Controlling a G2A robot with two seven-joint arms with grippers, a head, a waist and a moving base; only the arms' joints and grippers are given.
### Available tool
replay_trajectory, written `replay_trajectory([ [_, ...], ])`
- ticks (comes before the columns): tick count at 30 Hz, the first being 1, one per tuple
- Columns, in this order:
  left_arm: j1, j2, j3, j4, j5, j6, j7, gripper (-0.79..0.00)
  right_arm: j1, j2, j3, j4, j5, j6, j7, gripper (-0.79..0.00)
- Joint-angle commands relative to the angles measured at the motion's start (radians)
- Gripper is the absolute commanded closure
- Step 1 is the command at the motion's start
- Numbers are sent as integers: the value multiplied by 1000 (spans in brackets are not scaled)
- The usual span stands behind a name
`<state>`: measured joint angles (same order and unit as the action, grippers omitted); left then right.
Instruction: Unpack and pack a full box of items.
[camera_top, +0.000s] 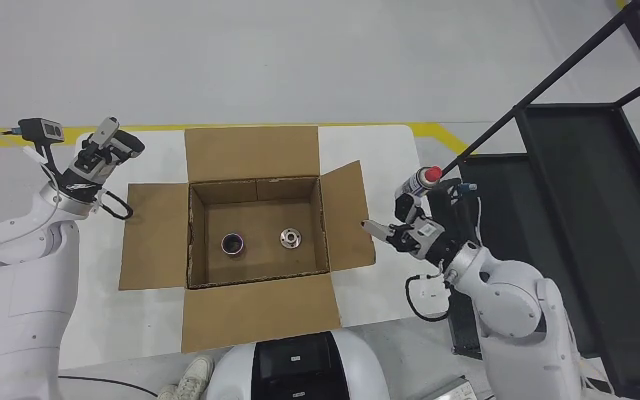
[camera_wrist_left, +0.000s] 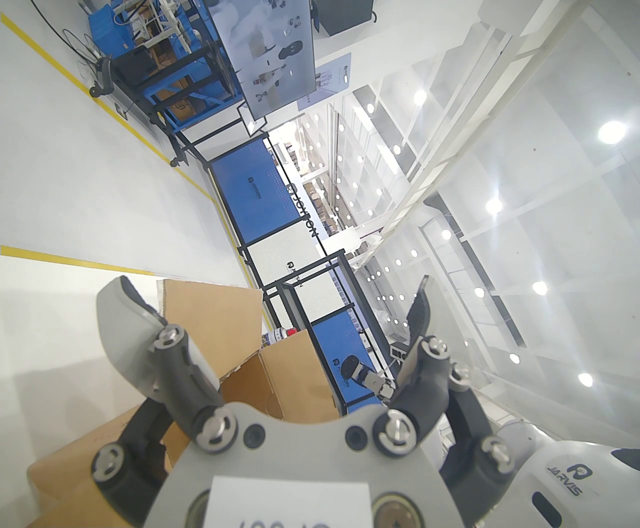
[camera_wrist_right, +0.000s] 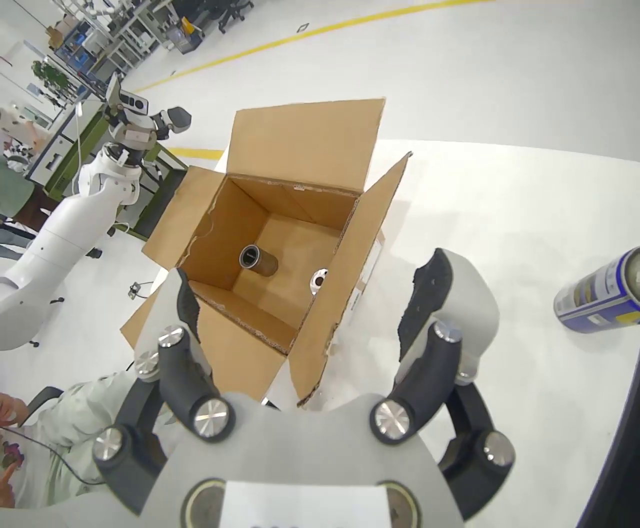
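step: unpacking, I reckon; spray can (camera_top: 430, 177) stands on the tabletop (camera_top: 380, 150), right of the box (camera_top: 255, 190)
in box: dark tube (camera_top: 232, 243), flat silver flange (camera_top: 290, 237), mid-frame
right gripper (camera_top: 385, 232): wide open, empty, beside right flap
left gripper (camera_top: 100, 145): open too, upper left
next: clear the flap, drop onto the silver one

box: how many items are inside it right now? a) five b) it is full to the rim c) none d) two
d, the top view shows just a dark-capped cylinder and a silvery-topped item standing apart on the floor of the open box
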<state>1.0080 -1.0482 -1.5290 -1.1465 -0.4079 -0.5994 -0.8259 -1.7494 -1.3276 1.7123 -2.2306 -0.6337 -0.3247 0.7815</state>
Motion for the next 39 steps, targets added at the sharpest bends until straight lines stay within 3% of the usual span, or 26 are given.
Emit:
replay_trajectory([
  [1, 0, 0, 0, 0, 0, 0, 0, -785, -1, 0, 0, 0, -1, 0, -6, -785],
  [11, 0, 0, 0, 0, 0, 0, 0, -785, -1, 0, -1, 1, 0, 1, -10, -785],
  [13, 0, 0, 0, 0, 0, 0, 0, -785, -9, 0, -17, 7, 59, 9, -9, -785],
  [20, 0, 0, 0, 0, 0, 0, 0, -785, 91, 16, -84, -56, 202, 64, 187, -785],
  [25, 0, 0, 0, 0, 0, 0, 0, -785, 233, 22, -266, -21, 91, 164, 306, -785],
  [34, 0, 0, 0, 0, 0, 0, 0, -785, 498, 0, -673, 171, -196, 287, 427, -785],
  [39, 0, 0, 0, 0, 0, 0, 0, -785, 606, -20, -795, 282, -297, 371, 434, -785],
])
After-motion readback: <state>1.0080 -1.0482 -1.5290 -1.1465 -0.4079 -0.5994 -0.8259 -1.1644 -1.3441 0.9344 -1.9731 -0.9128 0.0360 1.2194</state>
